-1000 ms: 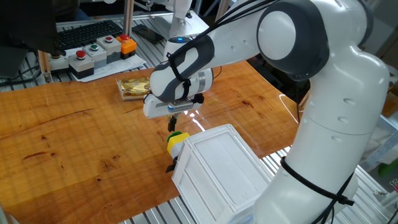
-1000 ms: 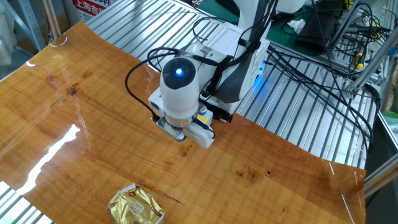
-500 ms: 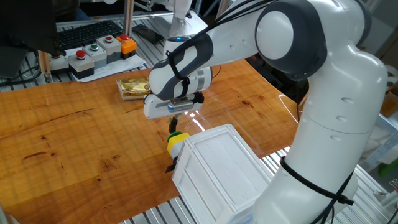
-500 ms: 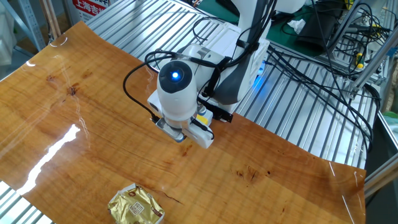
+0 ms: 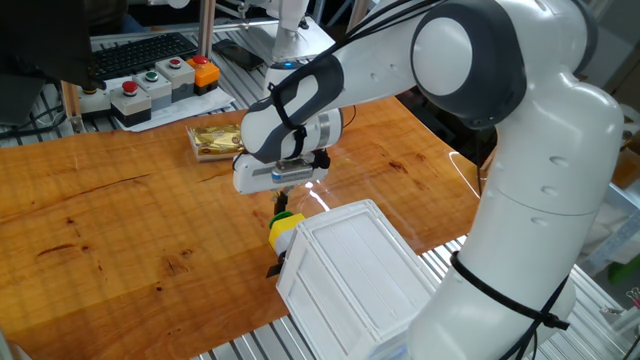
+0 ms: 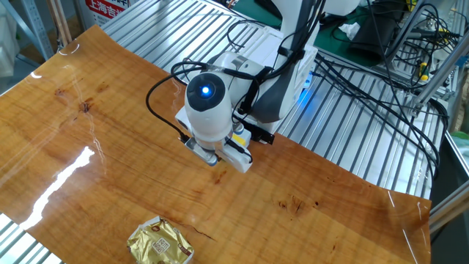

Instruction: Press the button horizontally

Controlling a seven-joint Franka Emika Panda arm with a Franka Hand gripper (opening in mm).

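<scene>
White arm bent low, claw (image 5: pixel 281 203) pointing down

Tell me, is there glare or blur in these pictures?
Both views look sharp. In one fixed view a bright streak shines on the wooden table just behind the gripper. In the other fixed view a long white reflection crosses the tabletop at left.
</scene>
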